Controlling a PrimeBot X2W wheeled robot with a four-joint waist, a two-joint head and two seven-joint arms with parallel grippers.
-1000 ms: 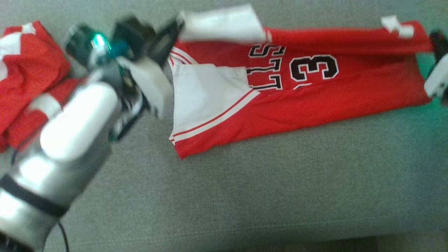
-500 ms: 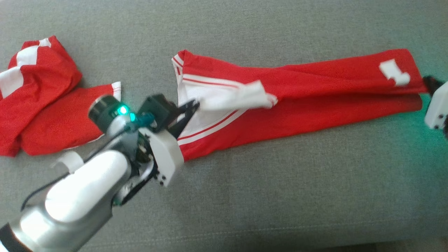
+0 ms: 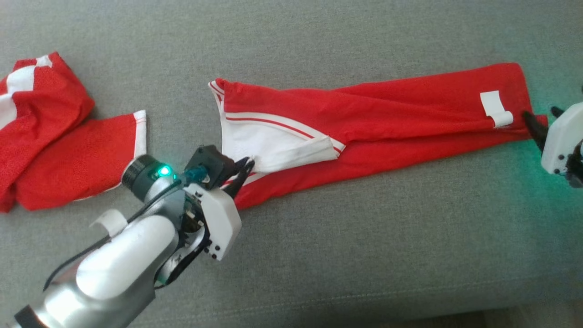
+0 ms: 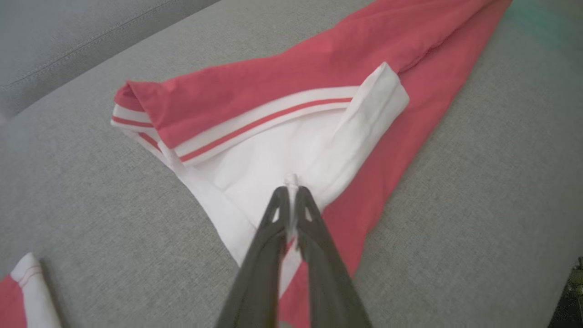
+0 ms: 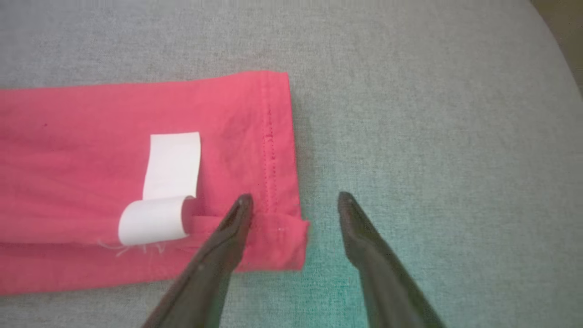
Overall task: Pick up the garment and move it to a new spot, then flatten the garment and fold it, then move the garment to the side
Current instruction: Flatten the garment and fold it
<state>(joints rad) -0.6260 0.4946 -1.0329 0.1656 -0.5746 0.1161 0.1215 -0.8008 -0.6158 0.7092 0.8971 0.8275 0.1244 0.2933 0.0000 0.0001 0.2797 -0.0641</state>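
The garment (image 3: 387, 114) is a red jersey with white, red-striped trim, lying folded into a long band across the grey couch. My left gripper (image 3: 243, 168) is at its left end, shut on a pinch of the white cloth; a bit of that cloth pokes out between the closed gripper tips (image 4: 290, 191). My right gripper (image 3: 544, 120) stands open at the garment's right hem corner. In the right wrist view the open gripper (image 5: 295, 202) has one finger over the red hem (image 5: 278, 136) and the other over bare couch. A white tag (image 5: 171, 168) curls beside it.
A second red and white garment (image 3: 54, 146) lies crumpled at the far left, and its corner (image 4: 23, 296) is in the left wrist view. A couch seam (image 3: 319, 300) runs along the front edge. Bare grey cushion lies in front of and behind the jersey.
My left gripper has carried the garment's raised edge down and forward, folding it lengthwise over the printed number. My right gripper has opened and let go of the hem.
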